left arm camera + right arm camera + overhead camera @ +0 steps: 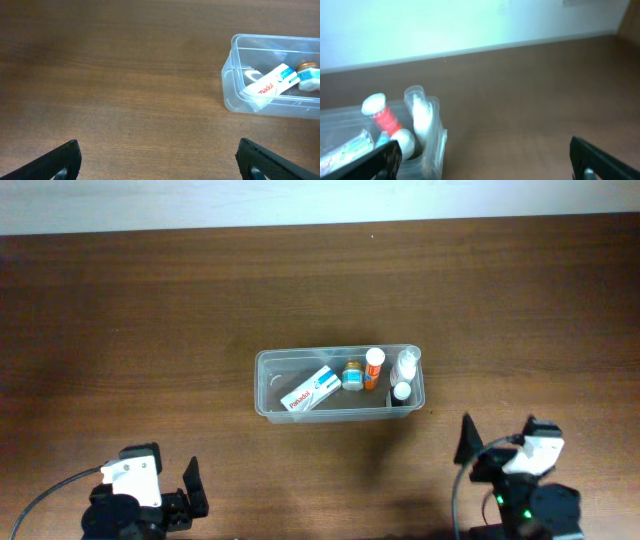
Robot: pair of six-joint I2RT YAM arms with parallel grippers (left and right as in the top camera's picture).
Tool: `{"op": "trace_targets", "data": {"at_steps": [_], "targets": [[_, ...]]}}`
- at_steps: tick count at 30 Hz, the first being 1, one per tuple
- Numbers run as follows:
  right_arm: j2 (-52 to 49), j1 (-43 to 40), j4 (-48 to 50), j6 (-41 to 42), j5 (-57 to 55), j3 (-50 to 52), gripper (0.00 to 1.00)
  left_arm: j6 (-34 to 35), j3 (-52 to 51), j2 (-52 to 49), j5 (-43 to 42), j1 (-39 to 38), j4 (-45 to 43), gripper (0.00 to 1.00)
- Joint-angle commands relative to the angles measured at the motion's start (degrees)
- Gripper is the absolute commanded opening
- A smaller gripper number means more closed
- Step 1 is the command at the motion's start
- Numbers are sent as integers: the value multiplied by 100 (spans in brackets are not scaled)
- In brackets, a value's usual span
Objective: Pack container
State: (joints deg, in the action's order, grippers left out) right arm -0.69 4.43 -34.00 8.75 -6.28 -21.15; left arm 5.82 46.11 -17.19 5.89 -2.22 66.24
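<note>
At the middle of the worktop sits the container, its long side across the overhead view. Inside are a box, a jar, a white-capped orange bottle and two pale bottles. You can see nothing loose on the wood around it. From that I judge the packing done or nearly so, and the step in hand is to park clear. Do it well by keeping both arms low and back at the near edge and passing no tool over the rim: the bottles crowd the right end, and a brush against the thin wall could upset them. No lid shows in any view, so do not reach for one blind. Your left tool is spread wide and holds nothing; it looks along the wood with the container's left end off to its right. Your right tool is likewise wide and bare, tipped up towards the far wall, with the container's right end at its lower left. Both arms sit folded near the front edge, well apart from the container.
</note>
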Motion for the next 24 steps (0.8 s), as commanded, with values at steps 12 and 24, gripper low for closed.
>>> {"op": "trace_targets", "data": {"at_steps": [12, 24], "targets": [[35, -33, 2337, -35, -173, 1794, 98, -48, -22, 28, -55, 15, -22, 99], [33, -33, 2337, -35, -175, 1794, 98, -48, -22, 28, -55, 15, -22, 99]]}}
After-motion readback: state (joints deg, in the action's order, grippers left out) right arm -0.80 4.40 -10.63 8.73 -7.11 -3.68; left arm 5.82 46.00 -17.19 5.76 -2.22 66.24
